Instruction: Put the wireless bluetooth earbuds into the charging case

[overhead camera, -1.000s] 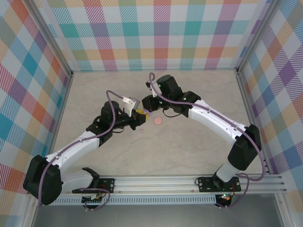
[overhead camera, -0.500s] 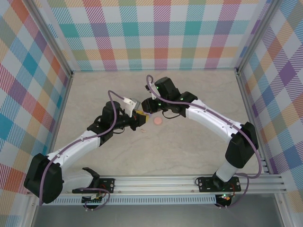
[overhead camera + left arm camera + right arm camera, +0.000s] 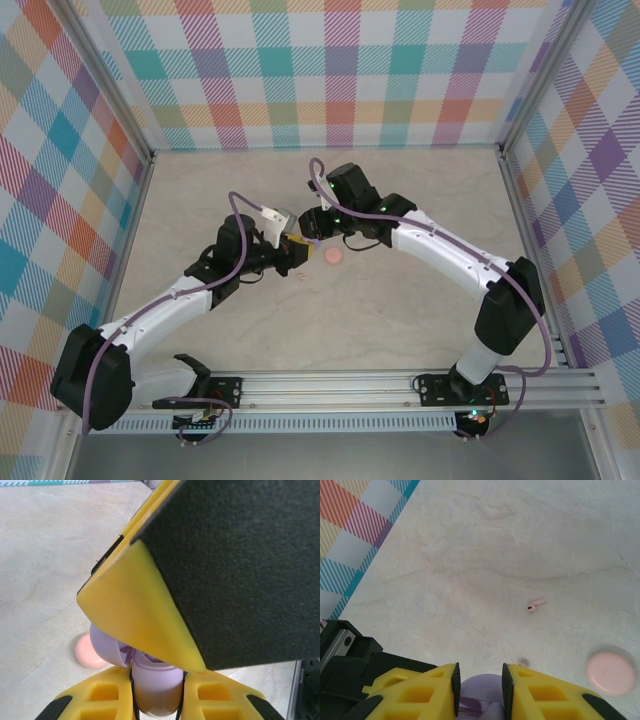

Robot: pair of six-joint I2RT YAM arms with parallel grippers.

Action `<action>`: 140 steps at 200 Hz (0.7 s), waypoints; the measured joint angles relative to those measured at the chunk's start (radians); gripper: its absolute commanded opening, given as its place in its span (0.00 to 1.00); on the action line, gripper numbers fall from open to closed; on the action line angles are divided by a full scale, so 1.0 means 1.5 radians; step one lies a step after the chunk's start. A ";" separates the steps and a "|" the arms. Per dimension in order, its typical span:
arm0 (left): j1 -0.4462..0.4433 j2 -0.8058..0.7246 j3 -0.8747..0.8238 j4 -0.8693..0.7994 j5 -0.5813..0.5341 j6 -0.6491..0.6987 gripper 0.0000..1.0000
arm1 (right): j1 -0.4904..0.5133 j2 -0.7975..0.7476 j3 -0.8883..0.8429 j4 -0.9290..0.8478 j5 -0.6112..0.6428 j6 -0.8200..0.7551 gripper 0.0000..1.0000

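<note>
Left wrist: we log left jaws clamped on purple charging case (image 3: 156, 680); right jaws slightly parted, case showing between; pink earbuds (image 3: 536, 605) on desk (image 3: 520, 540).

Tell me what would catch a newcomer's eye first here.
The grippers meet mid-table: the left gripper clamps a lavender charging case, and the right gripper hangs directly over it with jaws parted. Beside them on the pale table lie a pink disc and two tiny pink earbuds.

No readable text anywhere.
</note>
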State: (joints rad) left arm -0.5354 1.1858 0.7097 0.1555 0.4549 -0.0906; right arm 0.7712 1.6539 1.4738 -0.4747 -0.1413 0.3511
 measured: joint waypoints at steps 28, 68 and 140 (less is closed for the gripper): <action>0.000 0.000 0.000 -0.001 -0.007 -0.002 0.00 | -0.001 0.003 0.000 0.006 -0.010 0.010 0.20; 0.000 0.000 0.000 -0.004 -0.012 -0.002 0.00 | -0.003 0.004 0.001 0.012 -0.018 0.025 0.12; 0.000 0.000 0.000 -0.013 -0.018 -0.002 0.00 | -0.017 0.005 -0.006 0.013 -0.031 0.051 0.11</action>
State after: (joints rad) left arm -0.5358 1.1858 0.7097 0.1360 0.4282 -0.0933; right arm 0.7464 1.6615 1.4654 -0.4557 -0.1871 0.4274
